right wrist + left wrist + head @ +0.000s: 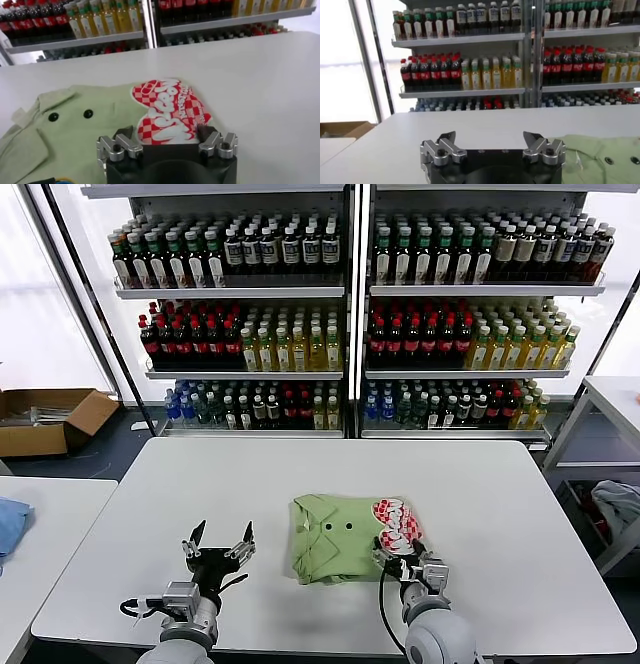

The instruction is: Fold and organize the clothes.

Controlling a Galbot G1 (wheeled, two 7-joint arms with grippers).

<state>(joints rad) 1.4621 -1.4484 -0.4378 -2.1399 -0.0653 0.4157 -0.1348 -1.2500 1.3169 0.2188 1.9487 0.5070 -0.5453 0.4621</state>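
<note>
Shirt [342, 539] lay folded on table [500, 514].
Right claw [166, 139] stood wide, empty, at its near edge; left claw [219, 546] wide, empty, apart.

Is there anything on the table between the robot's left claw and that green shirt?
Nothing visible. The open left gripper hovers over bare white table, with only tabletop between it and the folded green shirt. The right gripper is open at the shirt's near edge.

You see soft, matt cotton cloth in the folded shirt [335, 550], slightly wrinkled, with small glossy dark buttons [70, 115] and a flat printed checkered patch [171, 111]. The table [500, 514] is smooth, matt white. Both grippers' finger linkages look like brushed metal on black matt housings.
</note>
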